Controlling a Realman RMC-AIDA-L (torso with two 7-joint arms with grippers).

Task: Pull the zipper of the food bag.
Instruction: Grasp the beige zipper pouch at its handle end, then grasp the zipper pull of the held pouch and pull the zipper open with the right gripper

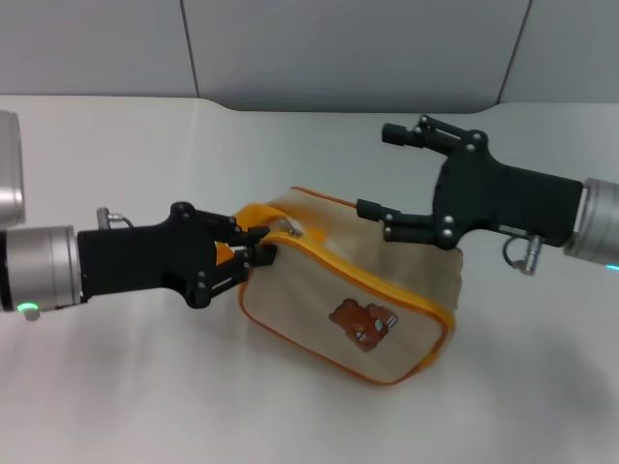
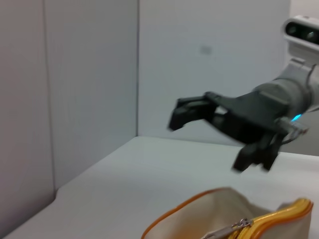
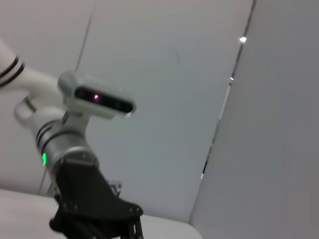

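1. The food bag (image 1: 353,295) lies on the white table (image 1: 116,387), its bear patch (image 1: 363,324) facing the head camera and its zip line running along the upper rim.
2. The left hand (image 1: 259,253) reaches in from the left and is pinched on the orange loop handle (image 1: 253,220) at the bag's left end. This hold probably anchors the bag so it does not slide when the zip is drawn.
3. The zipper (image 1: 293,230), a small silver tab, sits at that same left end of the rim, just beside the left hand. The left wrist view also shows the tab (image 2: 238,225) on the orange-edged zip line.
4. The right hand (image 1: 375,172) hovers above the bag's far right end with its fingers spread wide, holding nothing. It is apart from the tab.
5. Judging from this, the pull has not begun: the right hand needs to travel leftward along the rim to reach the tab.
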